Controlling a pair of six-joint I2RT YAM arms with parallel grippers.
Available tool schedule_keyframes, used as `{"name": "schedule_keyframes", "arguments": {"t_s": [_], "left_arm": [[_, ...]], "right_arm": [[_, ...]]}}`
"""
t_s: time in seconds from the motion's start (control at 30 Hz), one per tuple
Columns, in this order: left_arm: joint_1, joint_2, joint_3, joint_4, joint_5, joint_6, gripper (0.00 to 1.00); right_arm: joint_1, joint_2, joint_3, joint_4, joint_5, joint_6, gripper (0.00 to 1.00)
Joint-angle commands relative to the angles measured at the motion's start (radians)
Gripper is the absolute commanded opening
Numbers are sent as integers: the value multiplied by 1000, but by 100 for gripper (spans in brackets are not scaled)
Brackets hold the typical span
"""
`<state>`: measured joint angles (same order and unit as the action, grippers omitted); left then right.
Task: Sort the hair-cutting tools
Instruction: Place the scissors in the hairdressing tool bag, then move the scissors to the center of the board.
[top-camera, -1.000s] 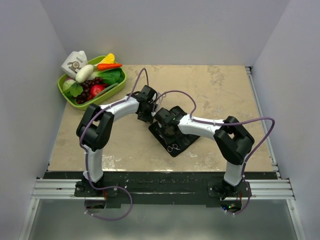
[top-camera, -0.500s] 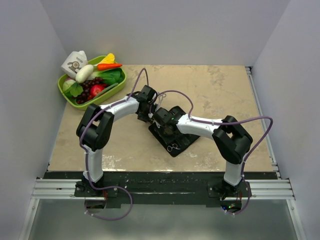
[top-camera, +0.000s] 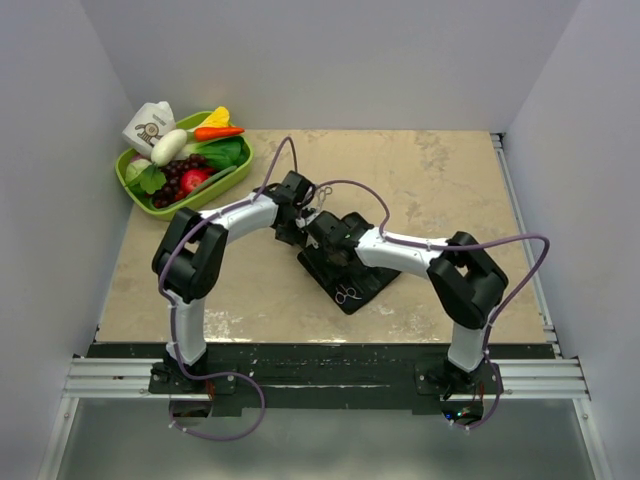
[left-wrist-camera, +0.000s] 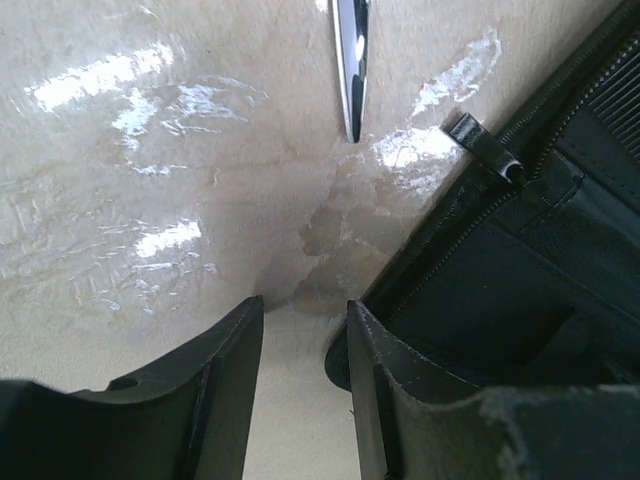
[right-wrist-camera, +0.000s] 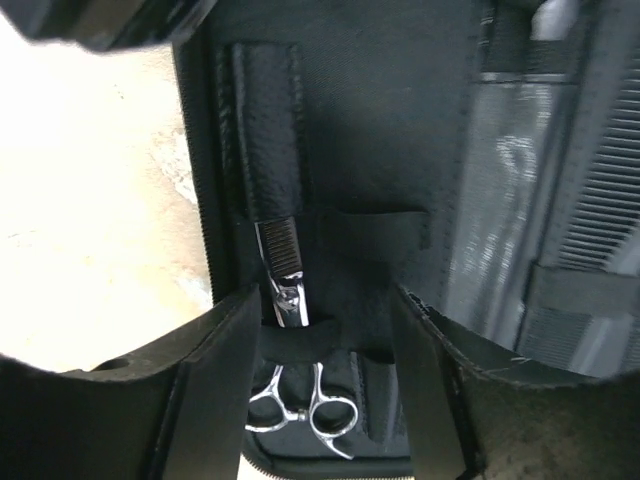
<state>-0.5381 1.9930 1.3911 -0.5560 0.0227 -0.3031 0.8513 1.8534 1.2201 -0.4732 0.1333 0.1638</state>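
Note:
The black case (top-camera: 350, 268) lies open mid-table. One silver scissors (right-wrist-camera: 287, 300) sits tucked under the case's straps, ring handles (right-wrist-camera: 308, 412) toward me; it also shows in the top view (top-camera: 347, 295). A black comb (right-wrist-camera: 598, 195) is strapped in the case's right half. The second scissors (left-wrist-camera: 352, 65) lies on the bare table beyond the case's corner, its ring handles showing in the top view. My right gripper (right-wrist-camera: 325, 305) is open and empty, hovering over the tucked scissors. My left gripper (left-wrist-camera: 300, 315) is open and empty, low over the table at the case's edge (left-wrist-camera: 500, 290).
A green tray (top-camera: 134, 181) of toy fruit and vegetables with a small carton (top-camera: 150, 125) stands at the far left. Both wrists crowd together over the case's far-left corner. White walls enclose the table; a zipper pull (left-wrist-camera: 486, 150) sticks out from the case.
My right gripper has crept slightly left and away over the case. The left arm has barely moved. The right gripper has opened and let go of the tucked scissors.

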Motion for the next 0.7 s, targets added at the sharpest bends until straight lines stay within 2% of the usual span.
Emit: {"name": "schedule_keyframes", "arguments": {"t_s": [0.0,0.13,0.23,0.33,0.53,0.67], "left_arm": [[-25,-26,-43,-27,26,6,44],[-26,-55,-61,-22,48,-8,43],[-26,-101,-63,-31,60,-19,43],[-25,-152,-32,-65,62,-18,44],[-25,-266,-6,-102,69,-37,45],[-20,-345,-12,-119,30,-59,46]], "right_arm": [[-9,-176,9,41,72,51,58],[-12,-273,31,-7,167,69,65],[-41,-278,76,-28,245,68,71],[-107,-243,126,-31,236,68,72],[-216,-106,202,64,187,109,72],[-227,112,367,47,157,144,70]]}}
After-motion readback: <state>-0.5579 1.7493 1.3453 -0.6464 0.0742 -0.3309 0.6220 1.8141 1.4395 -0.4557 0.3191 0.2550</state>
